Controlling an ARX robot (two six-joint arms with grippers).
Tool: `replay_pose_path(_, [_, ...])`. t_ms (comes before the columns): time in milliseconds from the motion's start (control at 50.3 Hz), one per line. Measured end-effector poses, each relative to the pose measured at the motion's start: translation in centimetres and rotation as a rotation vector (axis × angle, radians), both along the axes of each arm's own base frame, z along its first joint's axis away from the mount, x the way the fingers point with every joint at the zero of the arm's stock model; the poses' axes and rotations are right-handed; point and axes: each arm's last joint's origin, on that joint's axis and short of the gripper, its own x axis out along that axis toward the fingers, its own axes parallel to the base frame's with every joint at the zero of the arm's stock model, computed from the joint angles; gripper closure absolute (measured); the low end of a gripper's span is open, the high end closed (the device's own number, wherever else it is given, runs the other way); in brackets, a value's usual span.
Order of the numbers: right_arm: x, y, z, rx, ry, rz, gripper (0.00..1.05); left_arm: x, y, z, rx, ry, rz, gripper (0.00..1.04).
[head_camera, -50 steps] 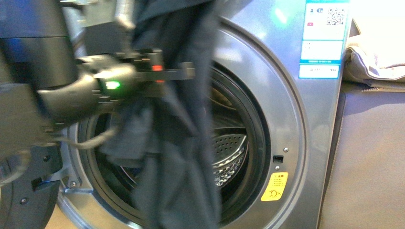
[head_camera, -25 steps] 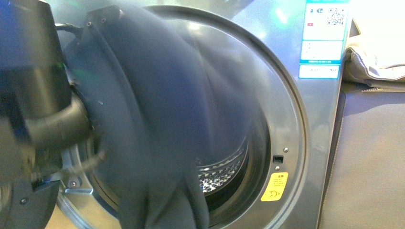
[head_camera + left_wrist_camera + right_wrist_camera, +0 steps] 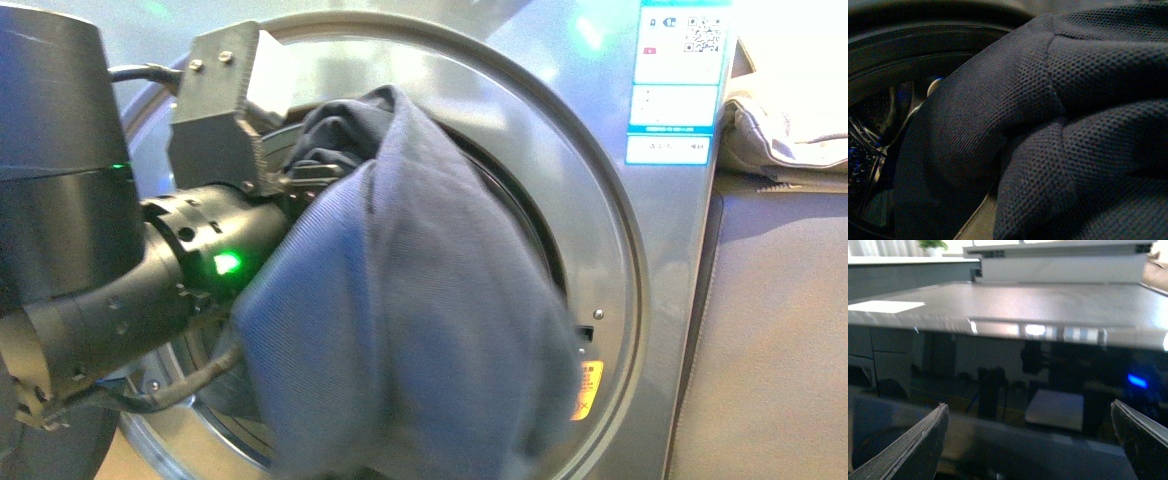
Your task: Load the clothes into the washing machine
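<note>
**Front view:** The clothes (image 3: pixel 420 300) are one plain slate-blue sheet of fine knit. They drape from the end of the left arm (image 3: pixel 150 290) across nearly the whole porthole of the washing machine (image 3: pixel 620 260), and the lower hem runs out of frame. Half a second ago the fabric was a blur and perforated drum showed at the lower right. Now the cloth hides that and half the orange sticker (image 3: pixel 590 390). The steel ring stays bare along the top and right, and a dark sliver of the opening shows at the upper right. The left gripper is buried in cloth, so I cannot tell how its jaws stand.

**Left wrist view:** Folded mesh of the clothes (image 3: pixel 1058 125) fills the frame. The drum (image 3: pixel 873 130) shows in open space to one side of it.

**Right wrist view:** The right gripper (image 3: pixel 1030 440) has its fingers (image 3: pixel 913 445) spread wide with nothing between them. It faces a glossy dark panel (image 3: pixel 1013 375).
</note>
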Motion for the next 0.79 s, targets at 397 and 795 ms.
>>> replay_pose_path(397, [-10.8,-3.2,0.0,0.082,-0.110,0.036,0.08,0.9,1.0,-0.7,0.016,0.012,0.026,0.91])
replay_pose_path(795, [-18.2,-9.0,-6.7,0.178,-0.258,-0.109,0.08,1.7,0.7,-0.7,0.042,-0.007,0.040,0.91])
